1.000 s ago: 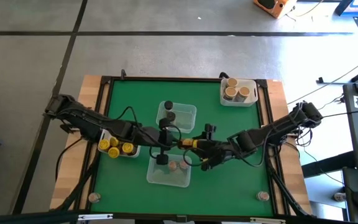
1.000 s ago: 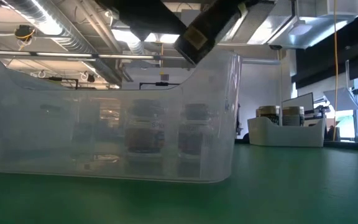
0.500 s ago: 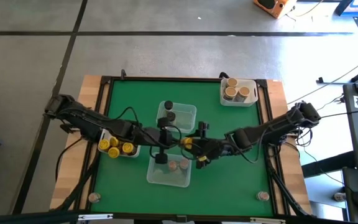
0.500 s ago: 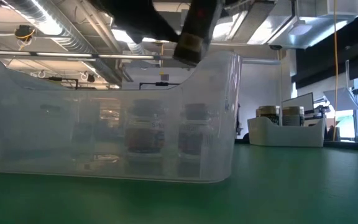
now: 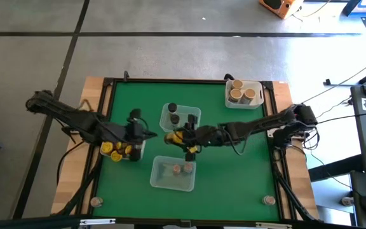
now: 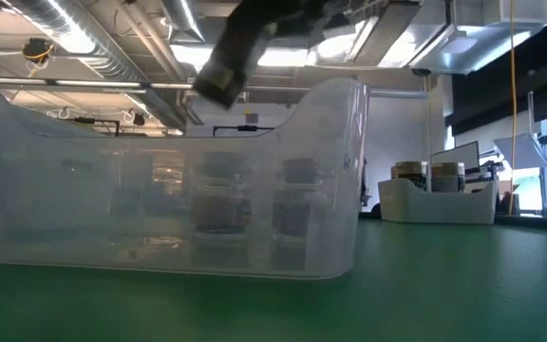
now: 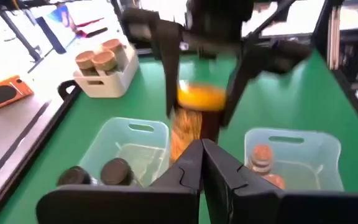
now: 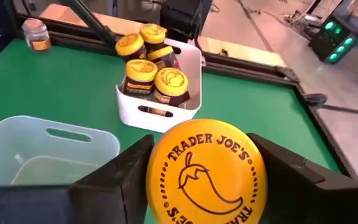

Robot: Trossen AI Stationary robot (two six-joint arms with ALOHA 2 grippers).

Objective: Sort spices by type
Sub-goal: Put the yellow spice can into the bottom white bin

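gripping a yellow-lidded spice jar [image 8: 205, 169] by its sides, right pincer [image 5: 184, 139], fingers set on either flank of the chili-pepper lid, held above the green tabletop [image 5: 234, 172] between the two clear tubs. seen lying roughly on its side in the left wrist view, lid toward the right arm. hanging just off the jar, near the white tray, left pincer [image 5: 135, 130], fingers [image 7: 191, 165] pressed shut with nothing between them. sitting nearest the front edge, clear plastic tub [image 5: 172, 174] with pinkish-brown-lidded jars [image 5: 182, 169] inside. resting farther back, second clear tub [image 5: 180, 118] holding two black-lidded jars [image 5: 173, 113]. standing at the left side of the mat, white tray [image 8: 159, 115] packed with four yellow-lidded jars [image 8: 155, 74], upright and touching. tucked in the far right corner, another white tray [image 5: 244, 95] with tan-lidded jars [image 5: 239, 91]. left alone at each front corner of the tabletop, one small jar [image 5: 269, 200] on the right, another [image 5: 94, 202] on the left, well apart from the rest.
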